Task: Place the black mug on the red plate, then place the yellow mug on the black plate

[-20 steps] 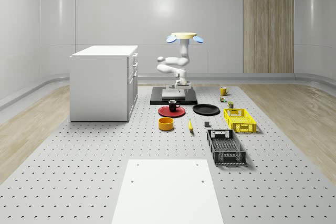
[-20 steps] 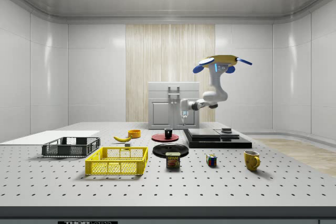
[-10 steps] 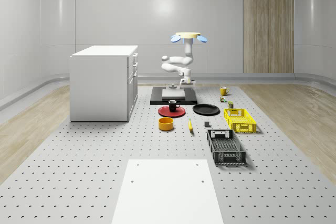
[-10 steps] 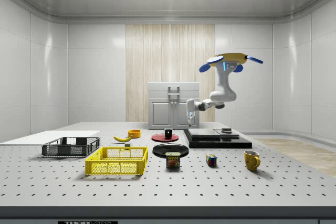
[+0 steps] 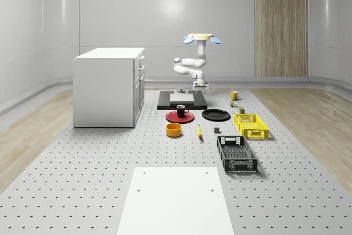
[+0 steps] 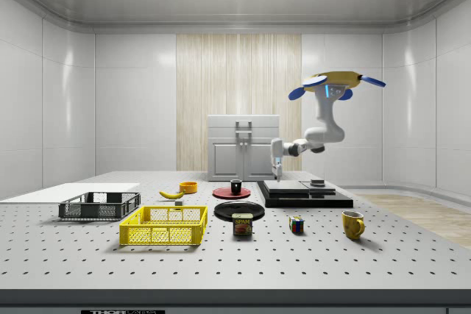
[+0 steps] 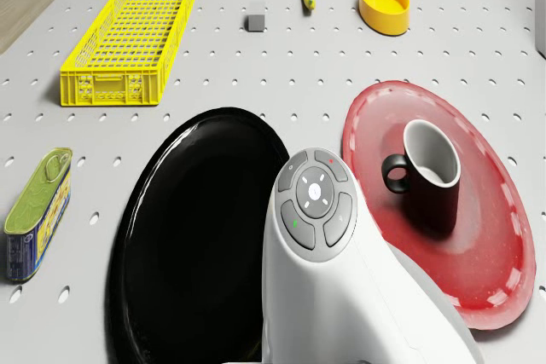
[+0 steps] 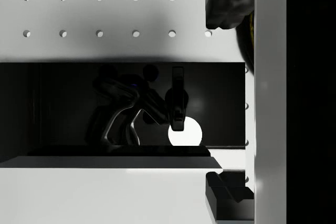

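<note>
The black mug stands upright on the red plate. Beside it lies the bare black plate. The yellow mug stands on the table further to the whole-scene view's right. The drone hovers over the dark platform's right end. My gripper points down just above the platform, open, with nothing between its fingers.
A white cabinet stands at the whole-scene view's left. In front of the plates are a yellow bowl, a banana, a yellow crate and a black crate. A can and a cube lie near the yellow mug.
The drone and arm have shifted to the whole-scene view's right, from above the platform, right of its middle, to the platform's right end. The black mug stays on the red plate.
</note>
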